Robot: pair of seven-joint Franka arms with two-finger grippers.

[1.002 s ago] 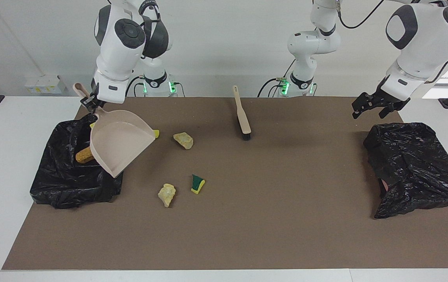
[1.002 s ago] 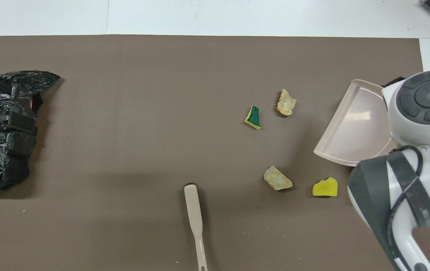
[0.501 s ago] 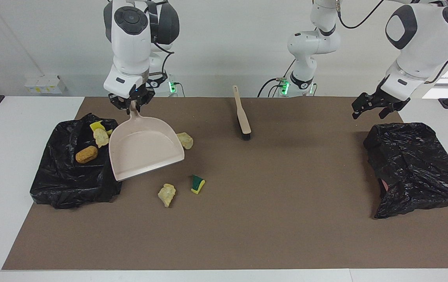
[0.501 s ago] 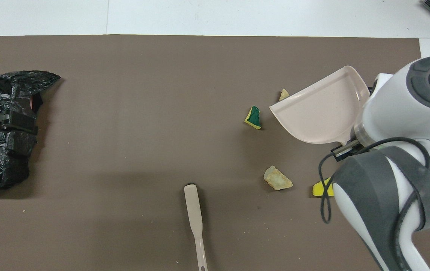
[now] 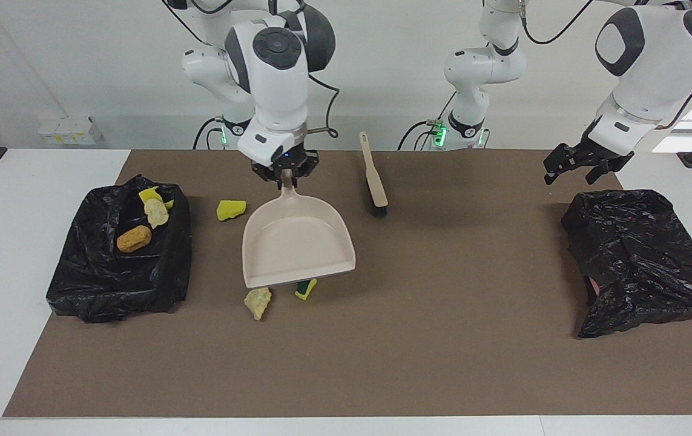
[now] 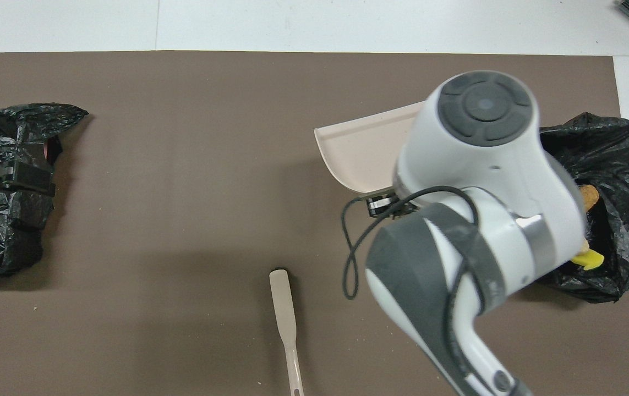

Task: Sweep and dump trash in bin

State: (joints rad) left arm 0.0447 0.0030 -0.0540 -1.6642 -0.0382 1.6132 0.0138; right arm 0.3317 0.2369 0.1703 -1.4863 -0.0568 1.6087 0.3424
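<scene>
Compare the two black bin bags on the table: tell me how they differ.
The bag at the right arm's end lies open with scraps inside: an orange-brown lump, a pale lump and a yellow chunk. The bag at the left arm's end is crumpled into a mound and shows no scraps. The left hand hangs over the second; no hand is over the first. Both are crinkled black plastic.

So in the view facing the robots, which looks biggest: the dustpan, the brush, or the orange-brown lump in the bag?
1. Dustpan, though it is held up, so nearness may flatter it.
2. Brush.
3. Orange-brown lump.
</scene>
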